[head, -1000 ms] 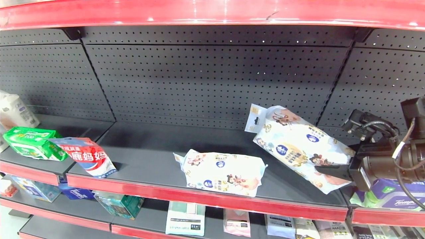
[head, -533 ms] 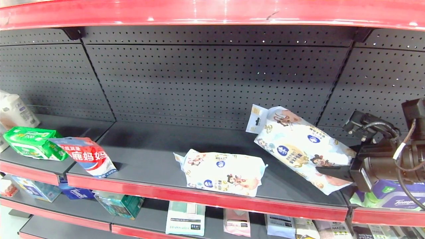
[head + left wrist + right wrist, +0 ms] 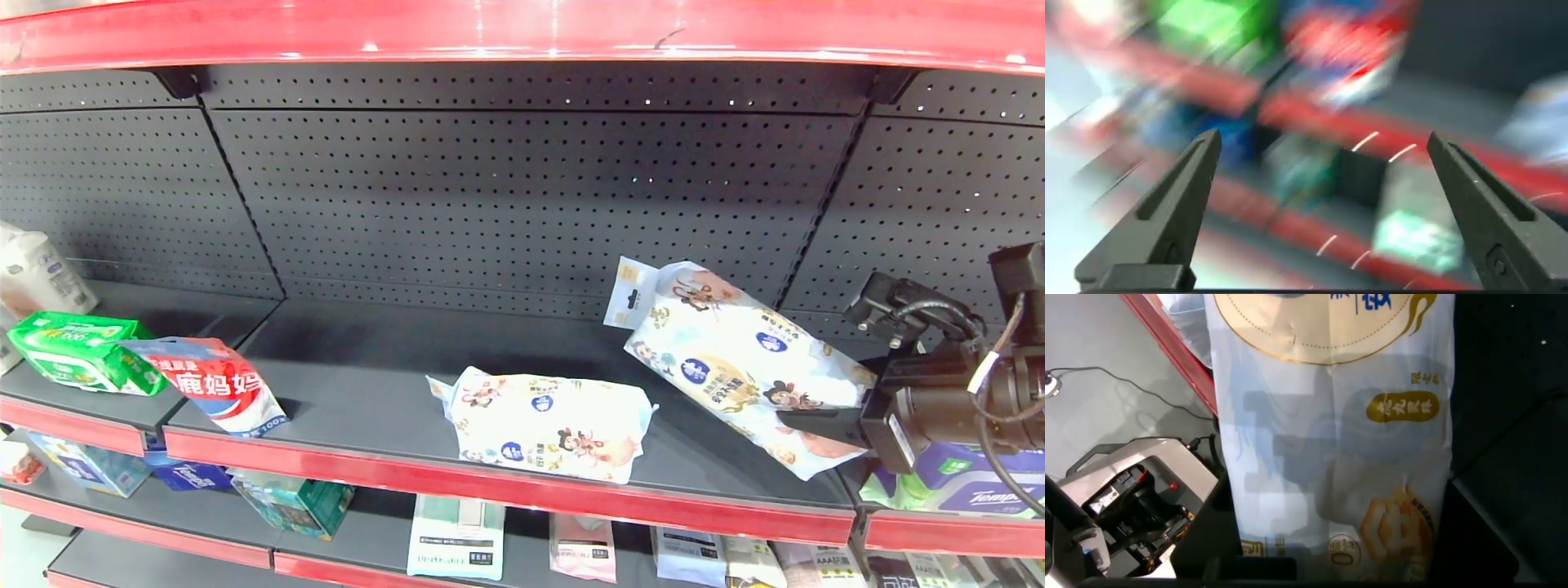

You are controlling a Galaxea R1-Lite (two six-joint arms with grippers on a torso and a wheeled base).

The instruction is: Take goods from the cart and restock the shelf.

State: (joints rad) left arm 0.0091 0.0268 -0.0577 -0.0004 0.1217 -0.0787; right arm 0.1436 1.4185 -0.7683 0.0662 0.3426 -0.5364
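Observation:
A white cartoon-printed pack (image 3: 735, 359) leans tilted over the right end of the dark shelf (image 3: 367, 367), its hang tab pointing to the back wall. My right gripper (image 3: 816, 425) is shut on its lower end. In the right wrist view the pack (image 3: 1331, 416) runs between the two dark fingers of the right gripper (image 3: 1339, 563). A second pack of the same kind (image 3: 543, 425) lies flat near the shelf's front middle. My left gripper (image 3: 1323, 137) is open with nothing between its fingers, in front of blurred shelf rows.
A red and white bag (image 3: 216, 384) and a green pack (image 3: 77, 347) sit at the shelf's left. Purple tissue packs (image 3: 971, 482) lie under my right arm. The perforated back wall (image 3: 522, 188) and a red upper shelf (image 3: 522, 33) bound the bay. Lower shelves hold several goods.
My right gripper and the pack it holds shifted very slightly down and to the right a second ago, then stayed still. The goods on the shelf have not moved.

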